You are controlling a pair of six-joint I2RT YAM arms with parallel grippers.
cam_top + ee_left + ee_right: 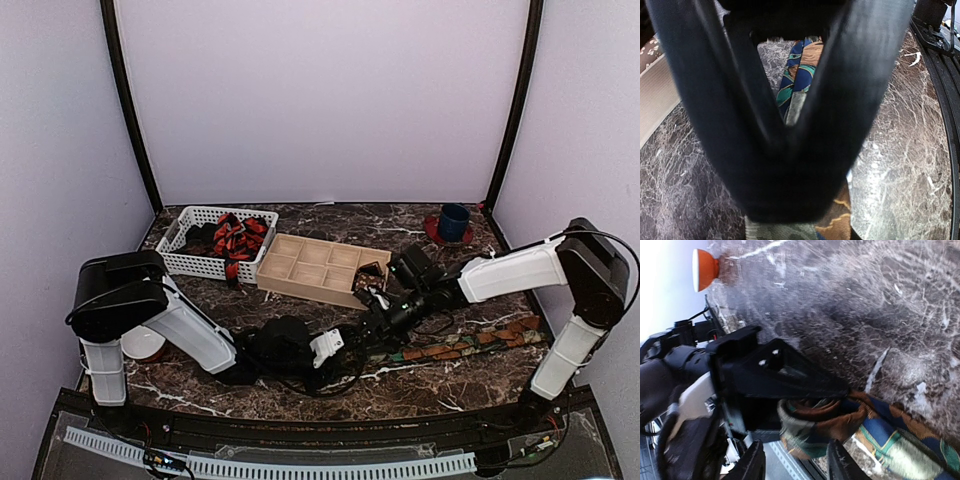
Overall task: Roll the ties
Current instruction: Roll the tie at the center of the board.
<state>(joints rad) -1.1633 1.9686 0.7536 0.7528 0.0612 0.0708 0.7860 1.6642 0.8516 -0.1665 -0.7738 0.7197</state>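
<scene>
A brown-orange tie with green and blue patches (pixel 470 345) lies along the table at the right. Its left end is wound into a small roll (pixel 820 425). My left gripper (pixel 350 340) is shut on that roll. In the left wrist view its fingers (pixel 790 190) meet in a V over the tie (pixel 800 75). My right gripper (pixel 372 318) is open, and its fingertips (pixel 840 465) stand on either side of the roll, just short of it. A red-and-black striped tie (pixel 237 240) lies in the white basket. A brown dotted tie (pixel 371 272) sits rolled in the wooden tray.
The white basket (pixel 190 262) stands at the back left and the wooden compartment tray (pixel 305 265) beside it. A blue cup on a red saucer (pixel 453 222) is at the back right. An orange-and-white bowl (pixel 143 345) sits by the left arm's base.
</scene>
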